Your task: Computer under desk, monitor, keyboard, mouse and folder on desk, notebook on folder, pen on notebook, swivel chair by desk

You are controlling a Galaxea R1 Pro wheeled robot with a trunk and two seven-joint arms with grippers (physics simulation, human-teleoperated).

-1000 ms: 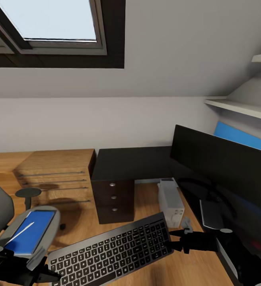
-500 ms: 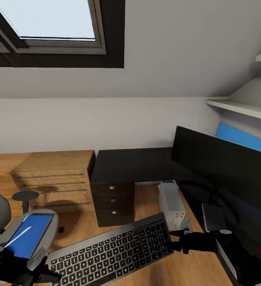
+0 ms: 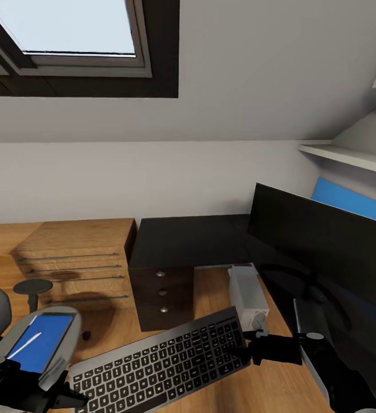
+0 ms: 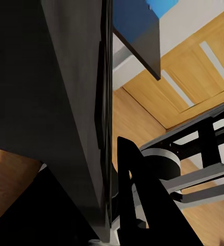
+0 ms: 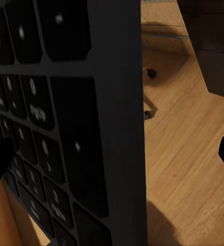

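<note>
Between my two end effectors hangs the flat black rectangular keyboard (image 3: 159, 361), above the wooden floor: left end effector (image 3: 67, 396) and right end effector (image 3: 246, 351) each pinching one end; black L-shaped table (image 3: 188, 238) beyond.

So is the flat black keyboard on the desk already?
No. The flat black keyboard is held in the air above the wooden floor.

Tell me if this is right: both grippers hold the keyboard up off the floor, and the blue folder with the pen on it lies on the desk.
Not quite. The head view shows the folder, pen on top, lying on the swivel chair seat, not the desk. The rest holds.
</note>
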